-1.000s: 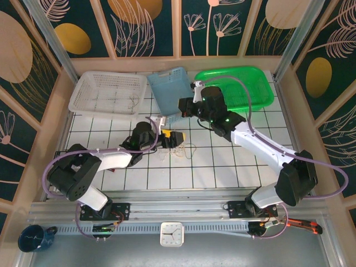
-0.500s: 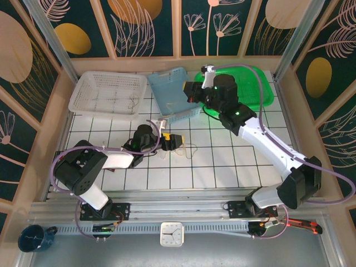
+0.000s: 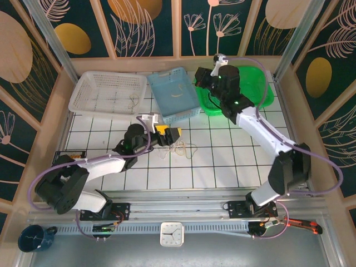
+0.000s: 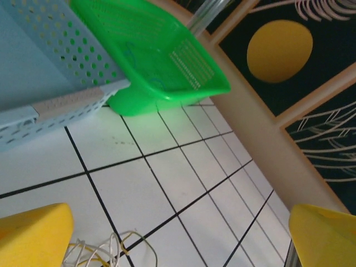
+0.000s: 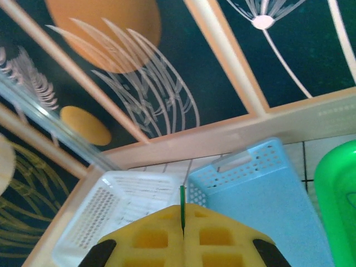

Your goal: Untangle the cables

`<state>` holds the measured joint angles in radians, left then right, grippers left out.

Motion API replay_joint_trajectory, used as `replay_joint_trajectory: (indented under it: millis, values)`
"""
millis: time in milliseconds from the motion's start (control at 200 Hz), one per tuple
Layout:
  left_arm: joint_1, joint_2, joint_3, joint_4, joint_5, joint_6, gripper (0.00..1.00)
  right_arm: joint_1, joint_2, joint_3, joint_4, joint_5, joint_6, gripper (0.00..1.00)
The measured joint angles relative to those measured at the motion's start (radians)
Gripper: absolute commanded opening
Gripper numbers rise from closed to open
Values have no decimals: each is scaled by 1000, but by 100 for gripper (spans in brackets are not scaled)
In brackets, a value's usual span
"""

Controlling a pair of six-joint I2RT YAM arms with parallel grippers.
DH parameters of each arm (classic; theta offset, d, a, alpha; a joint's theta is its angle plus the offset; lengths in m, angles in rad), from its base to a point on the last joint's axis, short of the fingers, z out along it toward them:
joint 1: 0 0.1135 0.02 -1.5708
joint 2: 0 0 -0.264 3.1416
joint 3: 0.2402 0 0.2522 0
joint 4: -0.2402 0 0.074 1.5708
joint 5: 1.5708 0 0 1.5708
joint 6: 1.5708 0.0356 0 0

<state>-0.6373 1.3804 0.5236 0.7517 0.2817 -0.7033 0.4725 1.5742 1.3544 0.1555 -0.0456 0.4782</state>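
Observation:
The cables (image 3: 181, 149) lie as a small bundle of thin white and yellowish loops on the white tiled table. My left gripper (image 3: 169, 133) hangs just left of and above them, open, with nothing between its yellow fingers (image 4: 33, 236). In the left wrist view, the cables' loops (image 4: 105, 253) lie at the bottom edge beside the left finger. My right gripper (image 3: 200, 78) is raised at the back, over the gap between the blue basket and the green tray. It is shut on a thin green cable (image 5: 182, 203) that sticks out between its pads.
A white basket (image 3: 105, 92) with a thin wire in it stands at the back left. A tilted blue basket (image 3: 175, 92) sits beside it, and a green tray (image 3: 256, 83) at the back right. Wooden walls enclose the table.
My right arm has swung from in front of the blue basket up and back toward the green tray, staying shut. The left gripper has shifted slightly back; the cables stay on the table.

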Motion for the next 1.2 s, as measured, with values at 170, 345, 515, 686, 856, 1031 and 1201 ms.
replay_joint_trajectory:
  millis: [170,345,515,686,856,1031,1201]
  values:
    - [0,-84,2,-84,-93,-55,99,0,185,107,5,4,-1,0]
    - [4,-128,16,-159,-166,-130,99,0,356,229,-6,11,-8,0]
    - [11,-136,23,-176,-190,-183,99,0,504,359,-59,0,-28,42]
    - [16,-135,23,-176,-193,-206,99,3,563,412,-126,-49,-54,48]
    - [21,-124,23,-172,-194,-211,99,9,504,355,-120,-96,-53,48]
    - [24,-113,16,-166,-194,-211,99,16,324,183,-84,-125,-53,48]
    - [30,-94,12,-164,-190,-193,99,26,137,-10,-23,-135,-49,48]
